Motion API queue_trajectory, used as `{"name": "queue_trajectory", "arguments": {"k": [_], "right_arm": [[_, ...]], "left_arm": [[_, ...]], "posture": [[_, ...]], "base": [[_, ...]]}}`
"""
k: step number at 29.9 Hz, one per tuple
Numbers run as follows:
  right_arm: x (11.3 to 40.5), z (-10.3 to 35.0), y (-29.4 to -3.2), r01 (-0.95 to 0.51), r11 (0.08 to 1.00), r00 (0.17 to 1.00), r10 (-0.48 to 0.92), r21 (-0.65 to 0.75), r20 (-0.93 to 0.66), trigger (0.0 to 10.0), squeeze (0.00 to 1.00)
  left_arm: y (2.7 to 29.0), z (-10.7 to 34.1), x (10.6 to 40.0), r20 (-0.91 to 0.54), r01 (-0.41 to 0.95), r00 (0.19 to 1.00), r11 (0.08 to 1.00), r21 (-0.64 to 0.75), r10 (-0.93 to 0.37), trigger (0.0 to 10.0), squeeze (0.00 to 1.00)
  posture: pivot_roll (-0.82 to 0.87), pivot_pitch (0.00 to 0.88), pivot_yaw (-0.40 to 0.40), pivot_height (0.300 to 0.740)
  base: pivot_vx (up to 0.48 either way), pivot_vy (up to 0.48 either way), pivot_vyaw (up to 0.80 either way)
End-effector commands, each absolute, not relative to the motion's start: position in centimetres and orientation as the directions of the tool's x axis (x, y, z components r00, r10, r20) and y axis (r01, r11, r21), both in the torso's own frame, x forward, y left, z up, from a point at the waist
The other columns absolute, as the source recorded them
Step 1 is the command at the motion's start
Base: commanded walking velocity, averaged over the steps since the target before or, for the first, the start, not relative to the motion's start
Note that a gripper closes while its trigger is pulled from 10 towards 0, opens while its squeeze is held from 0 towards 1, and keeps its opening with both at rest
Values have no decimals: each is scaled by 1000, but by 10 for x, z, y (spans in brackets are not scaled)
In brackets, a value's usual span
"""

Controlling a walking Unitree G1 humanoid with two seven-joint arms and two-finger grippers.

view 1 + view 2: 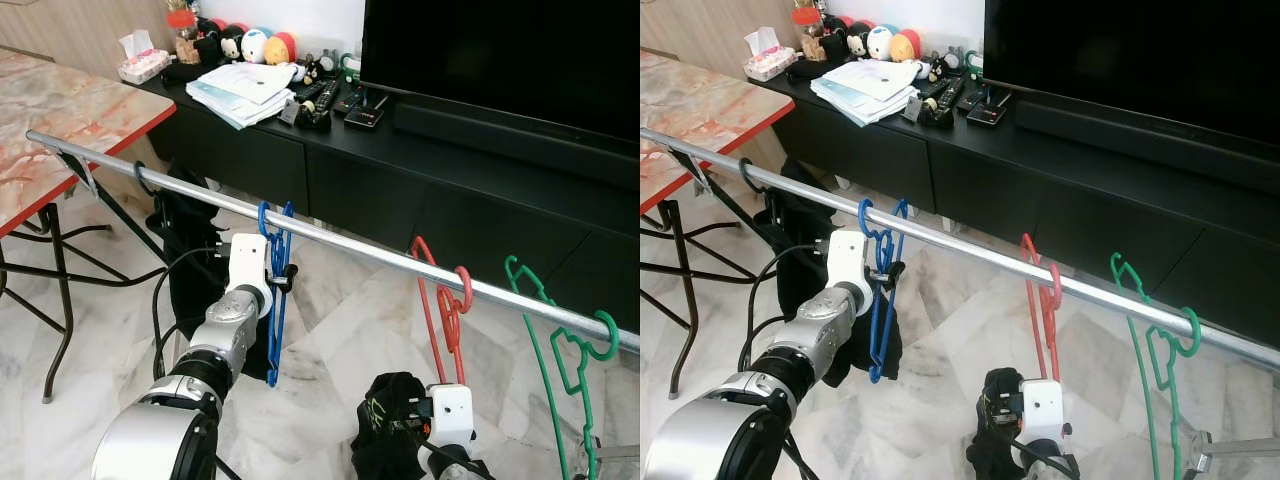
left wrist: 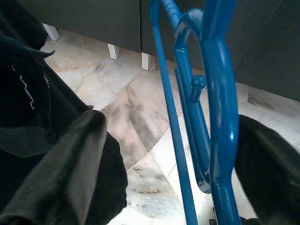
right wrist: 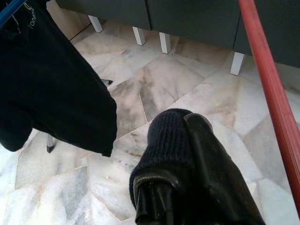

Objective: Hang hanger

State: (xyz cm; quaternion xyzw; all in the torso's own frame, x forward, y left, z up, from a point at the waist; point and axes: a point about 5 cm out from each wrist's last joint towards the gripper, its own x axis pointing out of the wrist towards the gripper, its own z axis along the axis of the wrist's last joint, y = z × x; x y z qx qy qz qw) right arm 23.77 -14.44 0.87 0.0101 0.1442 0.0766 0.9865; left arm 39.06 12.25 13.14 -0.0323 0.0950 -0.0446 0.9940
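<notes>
A blue hanger (image 1: 275,300) hangs by its hook from the long metal rail (image 1: 350,245). My left gripper (image 1: 283,275) is raised to it just below the rail and stands open. In the left wrist view the blue hanger (image 2: 220,93) runs between the two fingers (image 2: 70,173), closer to one of them. Further along the rail hang a red hanger (image 1: 440,310) and a green hanger (image 1: 560,350). My right gripper (image 1: 400,415) is low, under the red hanger, shut on a dark knitted cloth (image 3: 168,145).
A black garment (image 1: 185,250) hangs on the rail left of the blue hanger. Behind the rail stand a black TV cabinet (image 1: 400,170) with papers, toys and remotes, and a TV (image 1: 520,50). A marble-topped folding table (image 1: 60,120) is at the left. The floor is marble tile.
</notes>
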Motion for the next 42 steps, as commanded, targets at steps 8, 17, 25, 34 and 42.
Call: {"name": "queue_trajectory", "arguments": {"k": [8, 17, 25, 34, 42], "right_arm": [[223, -6, -144, -140, 989, 916, 150, 54, -373, 10000, 0], [226, -6, -142, -142, 988, 913, 153, 56, -378, 10000, 0], [234, -5, -139, -154, 986, 910, 165, 60, -380, 10000, 0], [241, -4, -136, -164, 985, 909, 175, 61, -379, 10000, 0], [247, -4, -135, -167, 984, 909, 177, 60, -378, 10000, 0]], "left_arm": [[126, 129, 389, -167, 72, 983, 995, -72, -83, 0, 0], [124, 131, 389, -162, 90, 982, 995, -42, -96, 0, 0], [123, 136, 391, -150, 103, 983, 995, -5, -103, 0, 0], [124, 140, 392, -147, 119, 983, 992, 32, -113, 0, 0], [125, 133, 389, -168, 130, 978, 991, 26, -124, 0, 0]], "posture": [[-53, 223, 90, 740], [-43, 218, 92, 740], [-28, 203, 91, 740], [-18, 188, 90, 740], [-20, 172, 85, 740]], "base": [[0, 0, 0], [0, 0, 0], [0, 0, 0], [0, 0, 0], [0, 0, 0]]}}
